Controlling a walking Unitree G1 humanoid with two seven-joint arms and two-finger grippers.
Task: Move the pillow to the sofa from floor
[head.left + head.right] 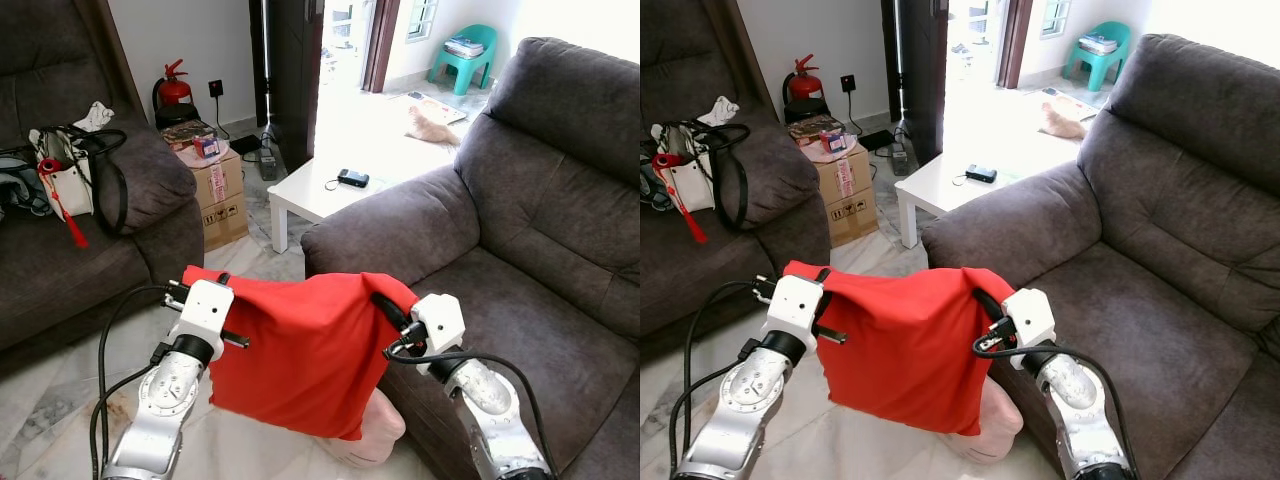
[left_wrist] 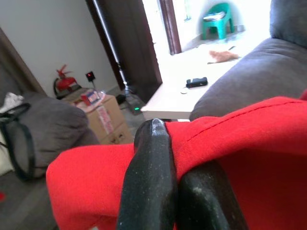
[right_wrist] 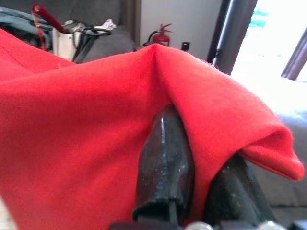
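Both arms are up in front of the head camera, and the red pillow (image 1: 300,350) hangs between them like a flag. Left pincer (image 1: 188,285) is pinched on the pillow's upper left corner; in the left wrist view the two black fingers (image 2: 151,177) are pressed together with a fold of red cloth caught in between. Right pincer (image 1: 390,305) does the same on the upper right corner, cloth bunched around its fingers (image 3: 165,163).

So the pillow is off the floor, held by its top edge, with the lower part sagging down near something pinkish (image 1: 375,430) on the floor. Can't tell if they touch.

What matters for the next bit: the sofa (image 1: 520,300) is off to the robot's right and a bit ahead. Its seat cushion sits just beside the right arm, with the armrest just beyond the pillow's top edge. The pillow's long axis runs left to right between the pincers, roughly square-on to the robot. The right arm is the nearer one, so I'd guess the whole thing has to swing rightward, the left arm covering more ground.

Other couch (image 1: 90,230) with the bag (image 1: 70,175) is on the left, and the white bench (image 1: 320,190) is well behind.
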